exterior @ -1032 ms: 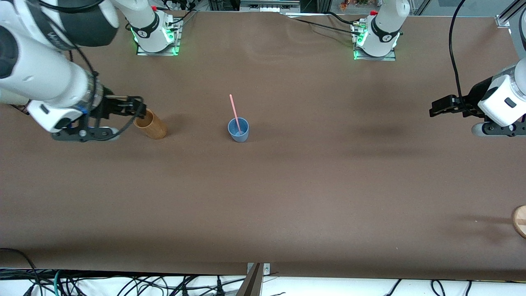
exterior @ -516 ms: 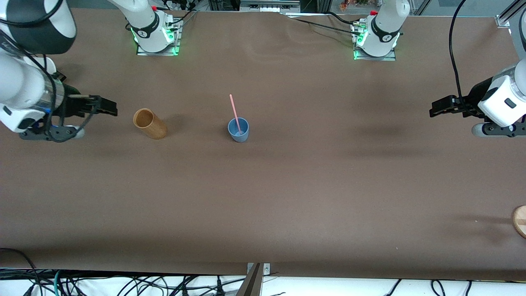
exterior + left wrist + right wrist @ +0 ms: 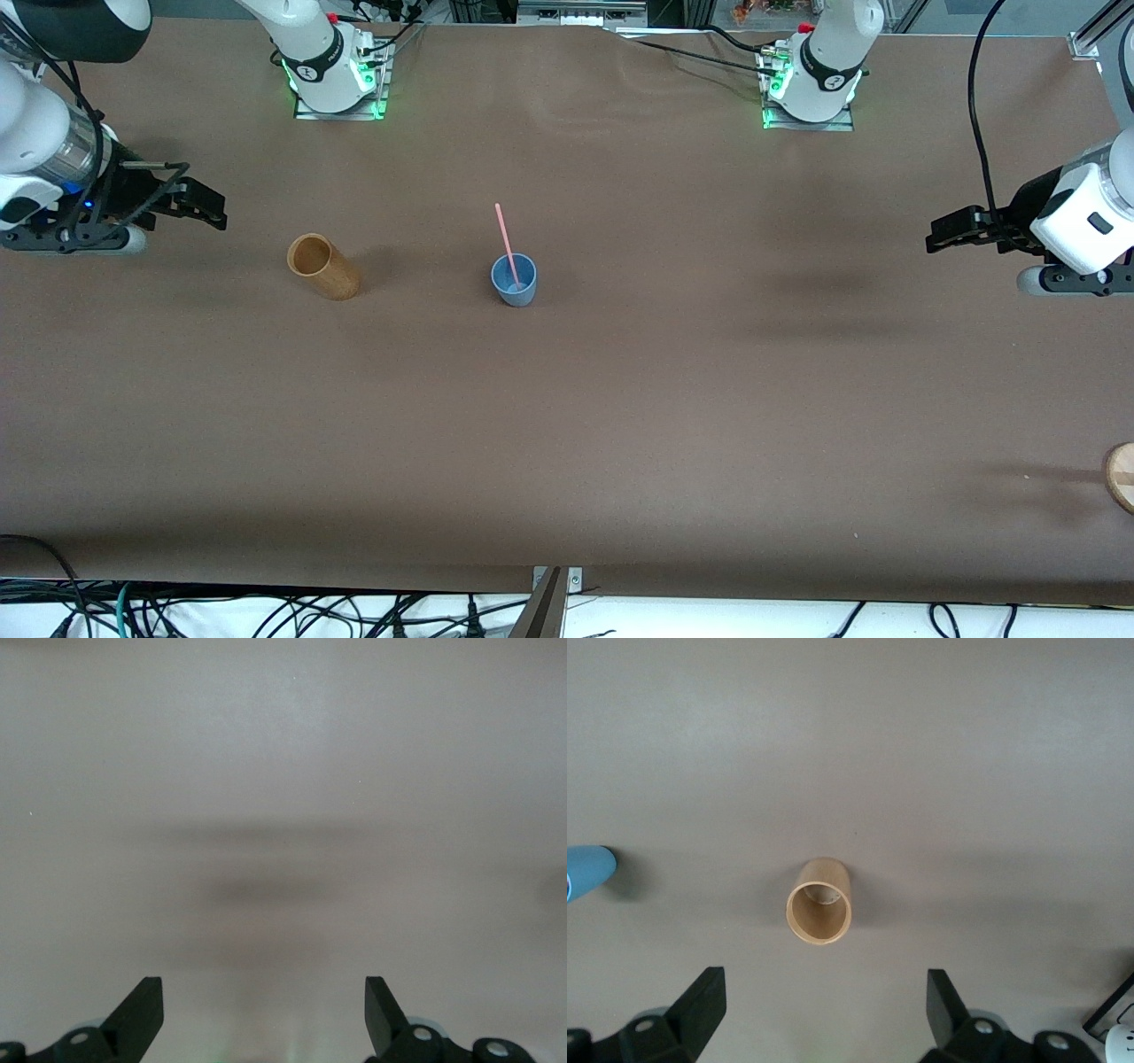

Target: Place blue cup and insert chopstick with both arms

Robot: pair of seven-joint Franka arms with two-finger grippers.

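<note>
Your brown surface (image 3: 620, 425) carried the blue cup (image 3: 514, 280) upright near its middle with the chopstick (image 3: 506, 241) standing in it, and the brown cup (image 3: 322, 266) toward the right arm's end. Your right gripper (image 3: 205, 206), fingers spread wide and empty, had drawn back from the brown cup toward that end's edge since a second earlier. Your left gripper (image 3: 941, 232) waited wide open over the left arm's end.

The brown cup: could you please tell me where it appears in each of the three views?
Front view: brown cup stands beside the blue cup, toward the right arm's end.
Left wrist view: not in it.
Right wrist view: mid-picture.
Shared landmark: the blue cup, at that picture's edge.
</note>
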